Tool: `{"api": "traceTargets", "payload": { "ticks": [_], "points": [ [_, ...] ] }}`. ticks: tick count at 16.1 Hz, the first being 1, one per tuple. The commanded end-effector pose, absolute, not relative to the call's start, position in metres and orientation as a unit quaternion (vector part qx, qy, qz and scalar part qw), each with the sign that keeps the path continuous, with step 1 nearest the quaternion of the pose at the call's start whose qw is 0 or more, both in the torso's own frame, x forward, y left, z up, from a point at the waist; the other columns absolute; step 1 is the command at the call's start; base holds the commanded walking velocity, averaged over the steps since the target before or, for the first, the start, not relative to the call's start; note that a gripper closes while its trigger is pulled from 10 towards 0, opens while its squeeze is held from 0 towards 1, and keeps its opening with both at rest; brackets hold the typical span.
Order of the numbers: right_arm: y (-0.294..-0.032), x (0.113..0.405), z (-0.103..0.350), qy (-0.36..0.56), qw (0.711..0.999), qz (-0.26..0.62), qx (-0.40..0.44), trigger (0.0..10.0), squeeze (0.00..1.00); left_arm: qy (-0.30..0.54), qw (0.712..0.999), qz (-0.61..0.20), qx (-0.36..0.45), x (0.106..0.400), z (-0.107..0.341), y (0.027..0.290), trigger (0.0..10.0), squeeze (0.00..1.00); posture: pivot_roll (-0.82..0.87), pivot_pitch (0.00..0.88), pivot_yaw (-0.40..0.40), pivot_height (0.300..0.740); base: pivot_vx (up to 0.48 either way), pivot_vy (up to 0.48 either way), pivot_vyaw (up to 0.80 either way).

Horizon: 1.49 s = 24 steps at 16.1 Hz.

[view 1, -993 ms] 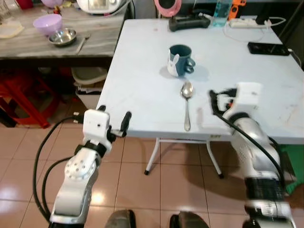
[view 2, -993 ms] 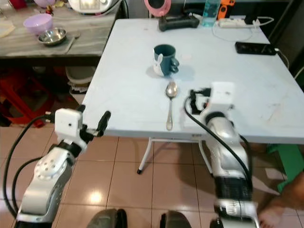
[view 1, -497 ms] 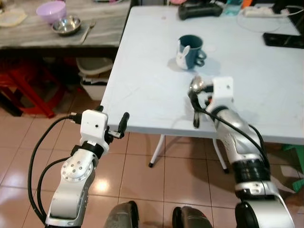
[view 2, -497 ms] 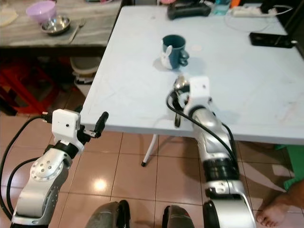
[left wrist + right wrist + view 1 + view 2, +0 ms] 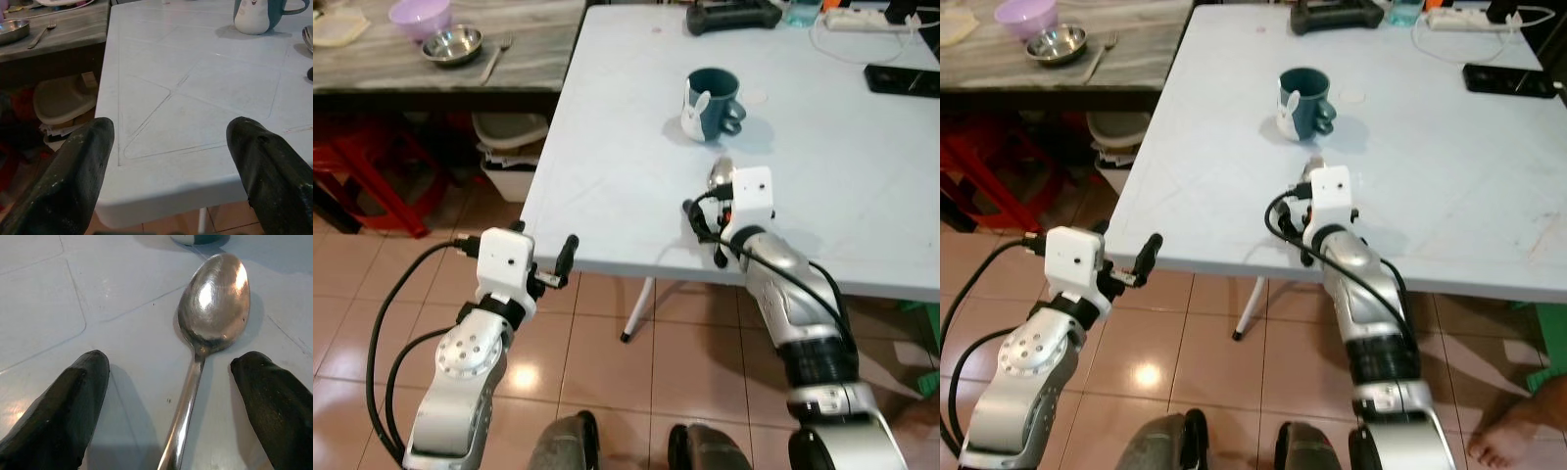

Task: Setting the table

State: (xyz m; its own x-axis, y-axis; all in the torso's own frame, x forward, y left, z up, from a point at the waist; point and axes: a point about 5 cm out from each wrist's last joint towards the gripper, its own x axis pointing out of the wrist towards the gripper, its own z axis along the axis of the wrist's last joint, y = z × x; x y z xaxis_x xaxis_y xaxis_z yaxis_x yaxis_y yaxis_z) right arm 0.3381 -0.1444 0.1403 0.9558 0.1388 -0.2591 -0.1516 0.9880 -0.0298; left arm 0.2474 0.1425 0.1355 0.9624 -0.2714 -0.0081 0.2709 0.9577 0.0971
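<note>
Right pincer [image 5: 178, 396]: hanging spread, straddling the spoon [image 5: 210, 308] handle on the bench [image 5: 607, 166]; risking skidding the thin handle aside when closing. Left pincer [image 5: 171, 161]: idling spread.

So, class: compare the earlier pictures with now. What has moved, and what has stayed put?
The right gripper has swung leftward over the spoon, its open fingers now straddling the handle, not gripping. The spoon, mug and left gripper at the table edge are unchanged.
</note>
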Motion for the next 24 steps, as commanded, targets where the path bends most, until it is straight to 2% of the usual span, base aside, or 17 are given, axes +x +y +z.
{"api": "traceTargets", "payload": {
  "ticks": [1,3,4,5,10,14,24],
  "points": [
    [-0.144,0.332,0.124,0.169,0.983,0.068,-0.022,10.0,0.00,0.000,0.990,-0.132,0.053,0.245,0.136,0.147,10.0,0.00,0.05,0.191,0.079,0.740,0.000,0.000,0.00],
    [-0.154,0.331,0.118,0.183,0.982,0.044,-0.013,9.9,0.00,-0.001,0.989,-0.138,0.049,0.247,0.137,0.144,10.0,0.00,0.04,0.188,0.080,0.740,0.000,0.000,0.00],
    [-0.157,0.331,0.119,0.186,0.982,0.037,-0.012,4.7,0.00,0.000,0.989,-0.139,0.049,0.247,0.137,0.143,10.0,0.00,0.04,0.186,0.080,0.740,0.000,0.000,0.00],
    [-0.163,0.332,0.115,0.204,0.979,0.027,0.008,0.0,0.00,0.000,0.989,-0.140,0.048,0.246,0.136,0.143,10.0,0.00,0.04,0.186,0.080,0.740,0.000,0.000,0.00],
    [-0.180,0.343,0.106,0.244,0.969,0.021,0.003,0.0,0.00,0.004,0.989,-0.141,0.045,0.245,0.135,0.143,10.0,0.00,0.05,0.184,0.071,0.740,0.000,0.000,0.00],
    [-0.179,0.337,0.087,0.283,0.959,0.032,0.004,0.0,0.00,0.007,0.989,-0.141,0.043,0.243,0.134,0.143,10.0,0.00,0.05,0.182,0.064,0.740,0.000,0.000,0.00],
    [-0.177,0.321,0.069,0.296,0.955,0.026,0.003,0.0,0.00,0.008,0.989,-0.143,0.045,0.244,0.133,0.143,10.0,0.00,0.05,0.181,0.071,0.740,0.000,0.000,0.00]
  ]
}}
